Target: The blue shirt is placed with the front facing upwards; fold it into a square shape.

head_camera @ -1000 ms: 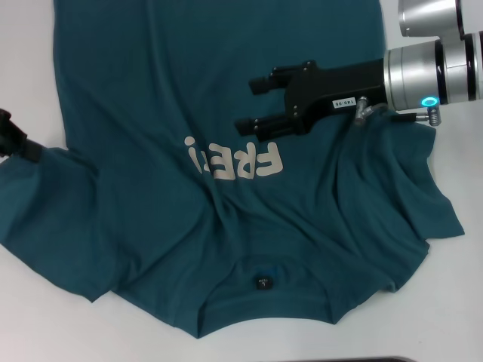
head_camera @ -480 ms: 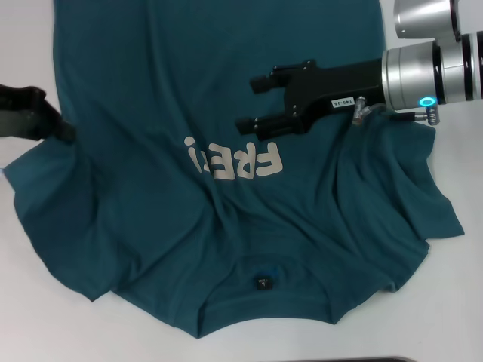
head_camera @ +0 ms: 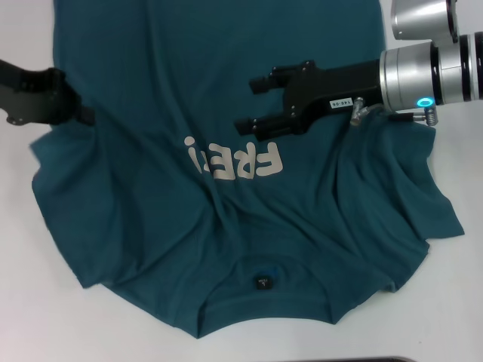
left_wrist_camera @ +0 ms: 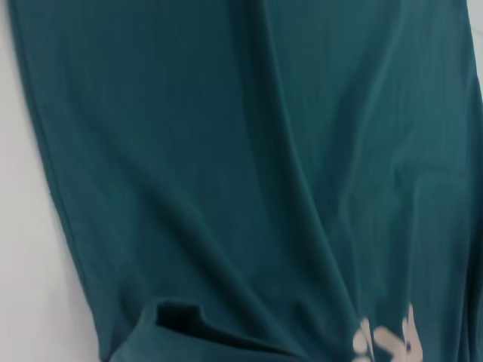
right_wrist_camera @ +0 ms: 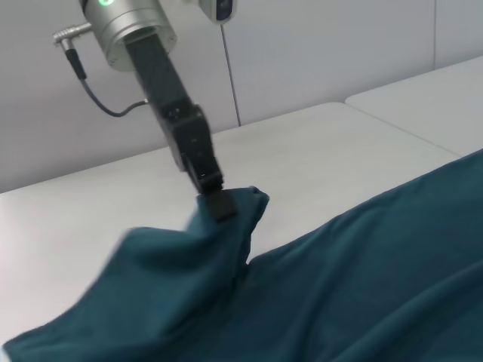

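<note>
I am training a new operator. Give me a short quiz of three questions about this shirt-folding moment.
1. True or false: the left end effector is pinching a sleeve of the blue shirt.
2. Which way are the right end effector fingers set: open or shut?
3. Does the small black neck label lie at the near edge or the far edge of the table?

Key: 1 true; 2 open; 3 near edge.

Your left gripper has moved inward, toward the cream lettering, pulling the sleeve of the blue shirt with it. The sleeve edge now lies nearer the lettering than before.
</note>
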Available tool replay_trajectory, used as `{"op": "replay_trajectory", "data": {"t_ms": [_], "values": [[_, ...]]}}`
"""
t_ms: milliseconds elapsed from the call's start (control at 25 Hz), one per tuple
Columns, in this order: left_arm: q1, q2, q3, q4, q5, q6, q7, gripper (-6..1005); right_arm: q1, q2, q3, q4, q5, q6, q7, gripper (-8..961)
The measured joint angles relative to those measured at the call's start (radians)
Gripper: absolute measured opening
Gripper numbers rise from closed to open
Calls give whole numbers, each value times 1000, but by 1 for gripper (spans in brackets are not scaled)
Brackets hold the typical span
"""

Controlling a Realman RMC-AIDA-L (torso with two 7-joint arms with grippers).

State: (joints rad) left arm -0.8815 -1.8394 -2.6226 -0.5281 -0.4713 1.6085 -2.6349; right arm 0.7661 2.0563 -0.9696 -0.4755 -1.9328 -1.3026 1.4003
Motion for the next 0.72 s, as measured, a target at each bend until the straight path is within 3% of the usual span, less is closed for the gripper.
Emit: {"op": "replay_trajectory", "data": {"t_ms": [720], "values": [[-6,-43,-1,15,-26,-88,-61,32,-2,4,-15,2,0,0,0,878]]}}
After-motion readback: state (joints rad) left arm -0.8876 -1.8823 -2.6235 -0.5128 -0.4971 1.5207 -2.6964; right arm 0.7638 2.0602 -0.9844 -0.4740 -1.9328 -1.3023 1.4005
